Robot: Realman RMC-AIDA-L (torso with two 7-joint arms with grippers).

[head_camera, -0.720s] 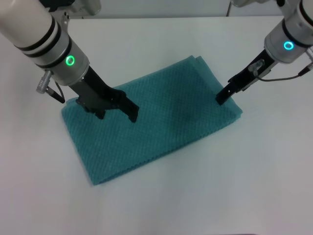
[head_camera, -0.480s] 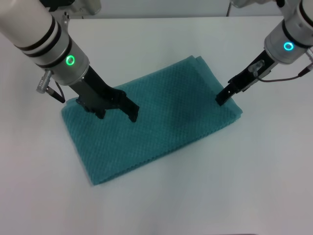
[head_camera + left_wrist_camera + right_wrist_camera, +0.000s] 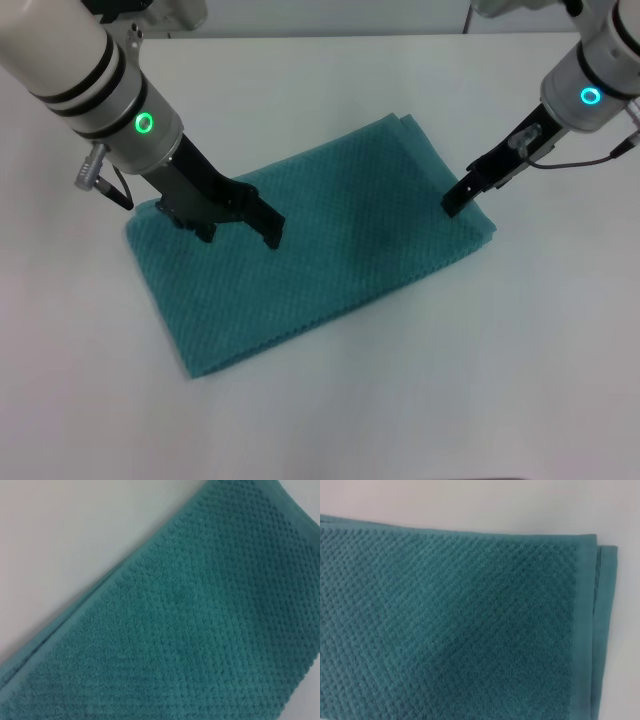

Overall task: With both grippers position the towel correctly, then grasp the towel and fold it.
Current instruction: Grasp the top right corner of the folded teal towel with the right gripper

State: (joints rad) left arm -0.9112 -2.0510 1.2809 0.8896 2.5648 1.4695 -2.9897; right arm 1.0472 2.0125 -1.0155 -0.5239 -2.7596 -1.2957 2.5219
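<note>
The left gripper (image 3: 240, 228) hangs low over the towel's (image 3: 320, 245) left end with its jaws apart, while the right gripper (image 3: 455, 200) has its tip down at the towel's right end, and whether its jaws are apart or together I cannot tell. The teal waffle-weave towel lies flat and slantwise mid-worktop (image 3: 330, 420), a plain white matte surface. In the wrist views its hemmed edges show doubled layers.

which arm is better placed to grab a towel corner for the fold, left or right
Probably the right. Its end effector sits at the towel's right short edge, close to a corner, and its wrist view shows that layered corner. The left end effector is open over the cloth, farther in from the edge.
</note>
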